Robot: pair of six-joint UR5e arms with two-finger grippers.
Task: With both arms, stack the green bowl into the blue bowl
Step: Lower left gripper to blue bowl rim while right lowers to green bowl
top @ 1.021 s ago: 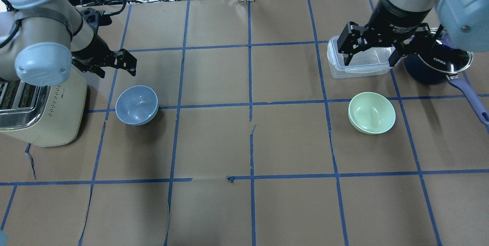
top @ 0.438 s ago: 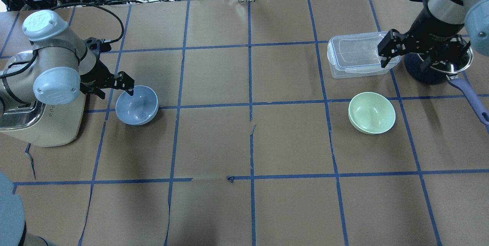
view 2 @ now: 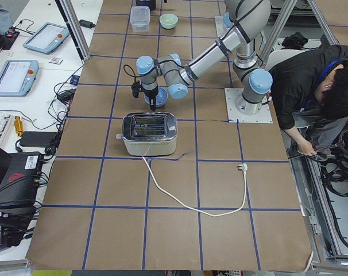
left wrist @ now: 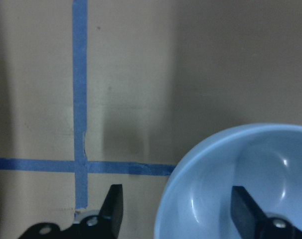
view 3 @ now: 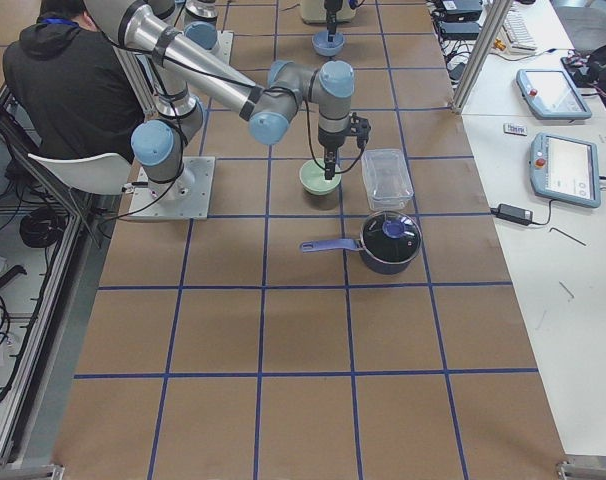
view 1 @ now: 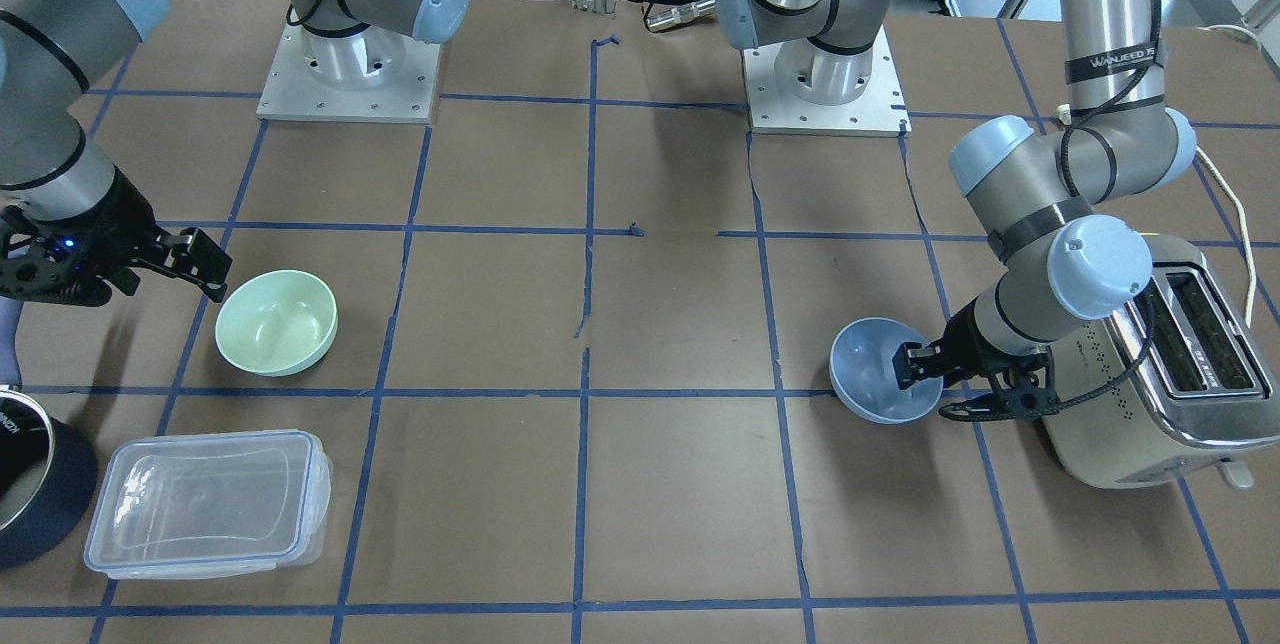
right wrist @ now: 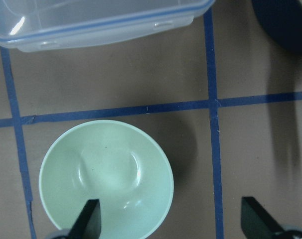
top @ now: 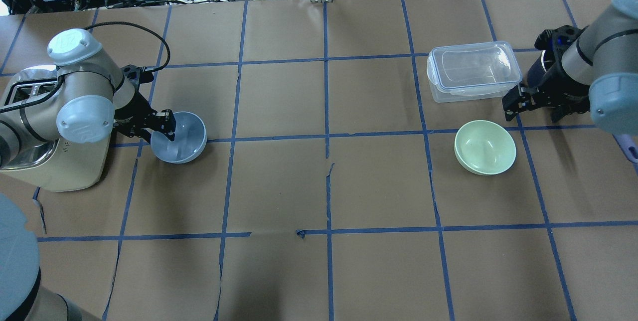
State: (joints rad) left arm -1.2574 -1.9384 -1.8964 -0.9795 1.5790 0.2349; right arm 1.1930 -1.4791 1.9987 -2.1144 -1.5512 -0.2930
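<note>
Green bowl [top: 485, 147] sits upright on the brown table [top: 324, 186], in the robot's right half, well apart from the blue bowl [top: 185, 134]. The right gripper [right wrist: 172, 216] hangs over its edge with jaws spread wide and gripping nothing. One of its fingers [right wrist: 89, 219] shows over the bowl's inside and the other over bare paper beyond the rim; neither seems to touch it. Just past the bowl lie a clear lidded container [top: 472, 69] and a dark pot [view 3: 388, 240]. Far across the table, the blue bowl rests beside a cream toaster [top: 55, 161]. The left gripper [left wrist: 177, 204] stands parted astride its rim, one finger inside and one outside, not clamped on it.
</note>
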